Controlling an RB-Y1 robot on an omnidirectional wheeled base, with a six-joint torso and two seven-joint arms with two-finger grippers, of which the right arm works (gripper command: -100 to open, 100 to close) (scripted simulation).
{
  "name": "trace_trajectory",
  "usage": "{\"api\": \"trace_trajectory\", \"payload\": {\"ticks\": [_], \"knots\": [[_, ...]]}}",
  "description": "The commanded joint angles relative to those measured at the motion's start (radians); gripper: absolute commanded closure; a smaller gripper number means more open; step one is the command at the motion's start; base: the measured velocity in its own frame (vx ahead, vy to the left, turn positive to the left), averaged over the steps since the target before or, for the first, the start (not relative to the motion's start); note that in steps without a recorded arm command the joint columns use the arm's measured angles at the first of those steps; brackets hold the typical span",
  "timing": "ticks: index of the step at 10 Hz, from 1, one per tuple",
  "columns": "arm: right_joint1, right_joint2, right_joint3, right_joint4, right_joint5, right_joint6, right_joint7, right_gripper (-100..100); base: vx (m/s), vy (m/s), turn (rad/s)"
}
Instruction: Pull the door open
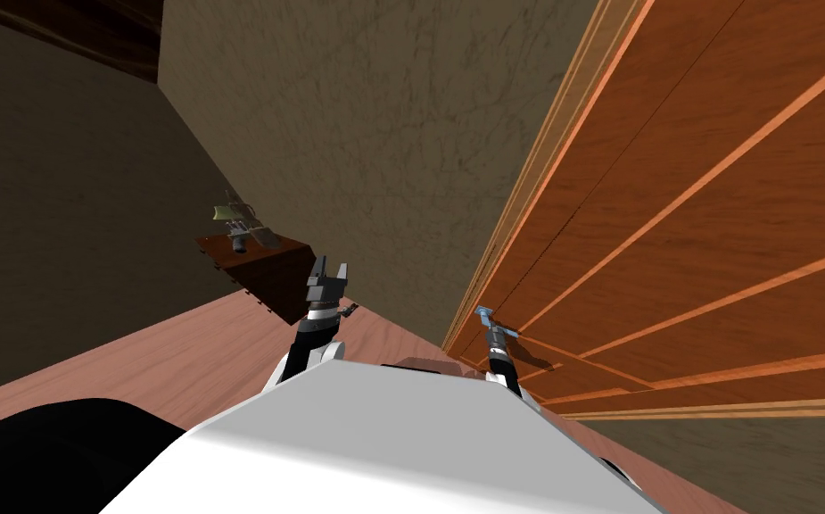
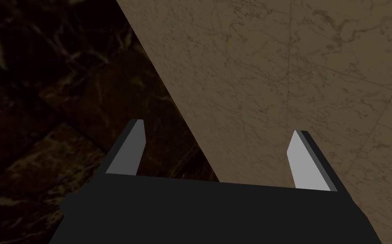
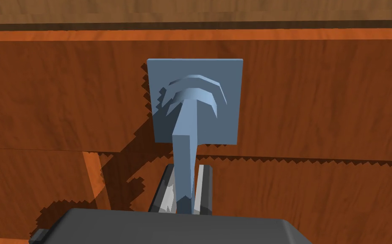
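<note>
The right gripper point(image 3: 185, 169) grips the thin, smooth handle point(image 3: 185, 135) near the edge of the door point(image 3: 318, 106); the rigid panel probably swings heavily; the left gripper point(image 2: 219, 127), its 2 fingers apart, hangs away from the door.

Dim walls point(image 1: 357, 107), warmly lit door point(image 1: 713, 178), jagged hard-edged shadows beside the handle point(image 3: 187, 127) — wide-lens splay at corners

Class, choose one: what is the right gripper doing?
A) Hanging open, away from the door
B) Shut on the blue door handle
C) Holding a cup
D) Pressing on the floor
B: the right gripper presses its fingers against both sides of the blue door handle on the door.
</note>
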Motion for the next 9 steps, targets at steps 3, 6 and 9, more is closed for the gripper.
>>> {"api": "trace_trajectory", "payload": {"ticks": [3,6,9], "knots": [[0.01,-0.016,0.029,-0.007,0.018,-0.006,-0.032,100,-0.187,-0.021,0.096],[0.024,-0.038,0.069,-0.018,0.044,-0.015,-0.077,100,-0.248,-0.064,0.134],[0.033,-0.052,0.095,-0.025,0.061,-0.02,-0.106,100,-0.186,-0.03,0.094]]}}
